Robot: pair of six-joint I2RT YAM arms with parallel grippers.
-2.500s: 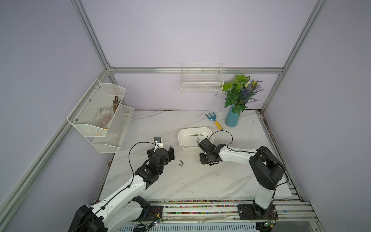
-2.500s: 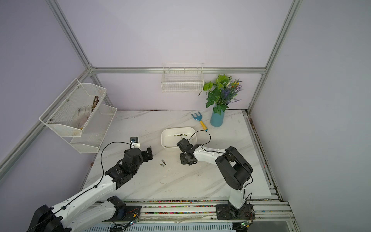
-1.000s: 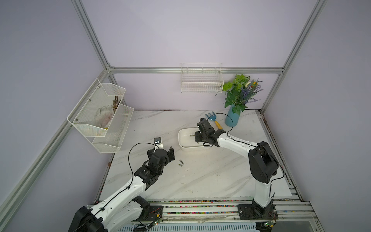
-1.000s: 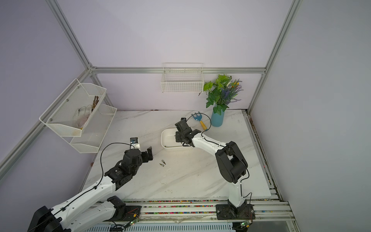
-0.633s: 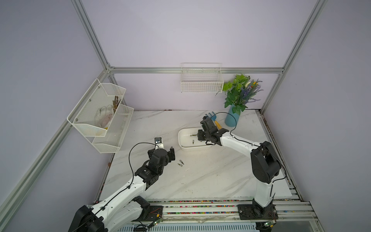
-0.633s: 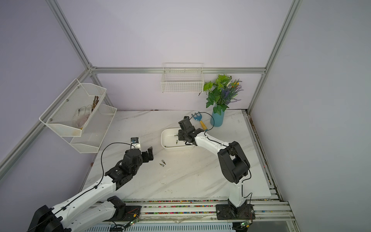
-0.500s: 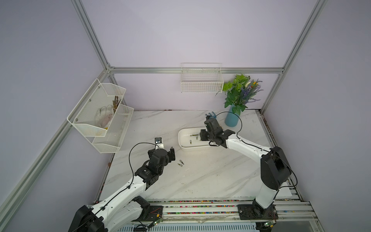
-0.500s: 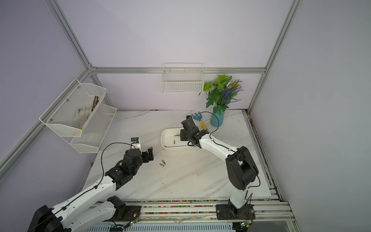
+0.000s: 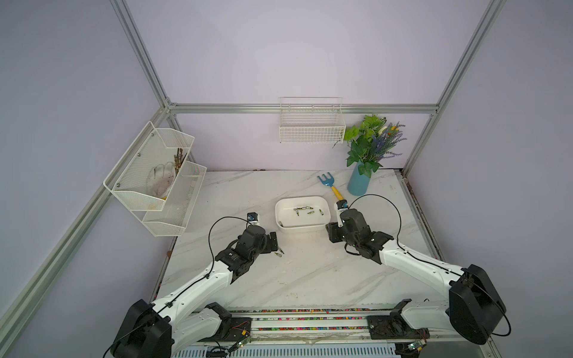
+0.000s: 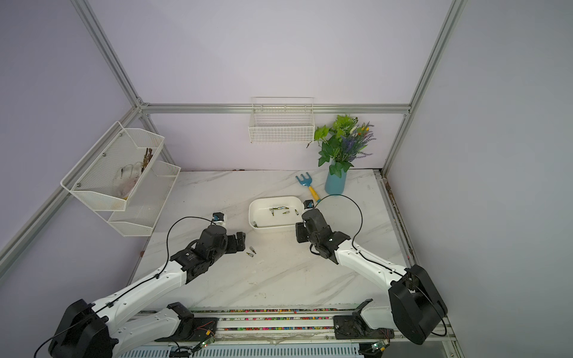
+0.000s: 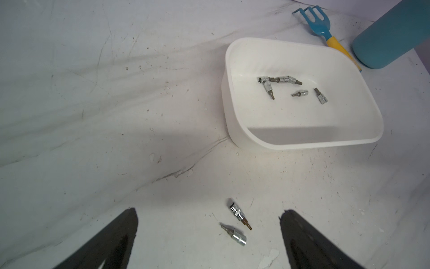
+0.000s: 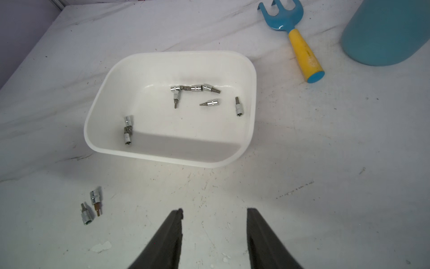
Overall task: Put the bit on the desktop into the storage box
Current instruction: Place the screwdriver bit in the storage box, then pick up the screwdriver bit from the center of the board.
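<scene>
Two bits (image 11: 239, 215) are seen on the tabletop (image 11: 93, 116) at 7 o'clock of the box (image 11: 224, 104), just before the left hand (image 11: 208, 210), which is spread wide, likely to straddle them. The right hand (image 12: 214, 210), apart and empty, is held clear at 4 o'clock.

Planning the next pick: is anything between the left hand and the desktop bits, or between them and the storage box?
Nothing visible: the open left hand faces both bits; only bare desktop separates them from the storage box.
</scene>
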